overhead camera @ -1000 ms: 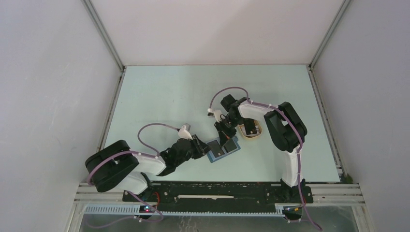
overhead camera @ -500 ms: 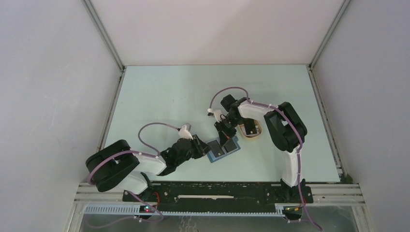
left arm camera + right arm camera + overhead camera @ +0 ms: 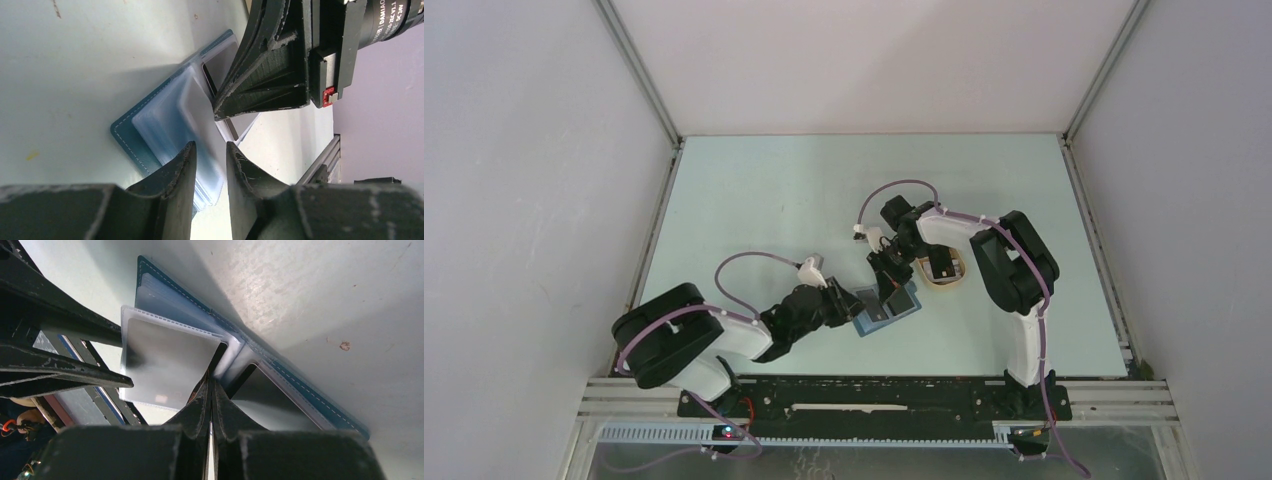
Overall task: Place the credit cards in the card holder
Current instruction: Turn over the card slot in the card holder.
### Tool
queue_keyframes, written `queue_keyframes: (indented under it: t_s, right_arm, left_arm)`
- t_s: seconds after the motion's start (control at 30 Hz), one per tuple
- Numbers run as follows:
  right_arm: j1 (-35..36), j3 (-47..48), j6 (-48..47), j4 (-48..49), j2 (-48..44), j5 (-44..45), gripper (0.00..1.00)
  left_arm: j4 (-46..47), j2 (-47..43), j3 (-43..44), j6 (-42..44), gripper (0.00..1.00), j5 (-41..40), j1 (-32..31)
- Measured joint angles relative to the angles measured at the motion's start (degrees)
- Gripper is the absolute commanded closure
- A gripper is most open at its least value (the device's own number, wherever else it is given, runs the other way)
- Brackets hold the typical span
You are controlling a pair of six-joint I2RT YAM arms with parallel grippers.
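The card holder (image 3: 874, 322) is a teal wallet lying open between the arms, its stitched cover (image 3: 127, 137) flat on the table. A clear sleeve page (image 3: 165, 360) stands lifted from it. My left gripper (image 3: 210, 150) is open at the wallet's near-left edge (image 3: 852, 300), with that page's edge in the gap between its fingers. My right gripper (image 3: 210, 382) points down at the wallet's fold (image 3: 890, 290), shut on the near end of a dark credit card (image 3: 218, 357) that runs into a pocket. Another dark card (image 3: 272, 400) sits in the right-hand pocket.
A beige oval tray (image 3: 961, 272) stands just right of the wallet with a dark card (image 3: 940, 265) in it. The right gripper's body (image 3: 270, 65) hangs close over the wallet. Grey walls close in the table on three sides.
My left arm has shifted slightly right, toward the wallet. The right arm and the wallet stay where they were.
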Motion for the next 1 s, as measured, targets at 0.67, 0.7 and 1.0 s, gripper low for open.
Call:
queue_keyframes:
  t_s: [0.67,0.7,1.0]
  right_arm:
    - [-0.61,0.00,-0.22,-0.42,-0.48,-0.57,0.73]
    - [-0.81,0.00,-0.28,-0.52,-0.70,-0.48,0.73]
    - [-3.26,0.00,-1.27,-0.72,-2.80,0.42,0.72]
  left_arm:
    - [3.28,2.40,1.49,0.09,0.66,2.14,0.59]
    - [3.28,2.51,1.66,0.13,0.65,2.32,0.79]
    - [4.46,3.65,2.58,1.49,0.64,4.22,1.99]
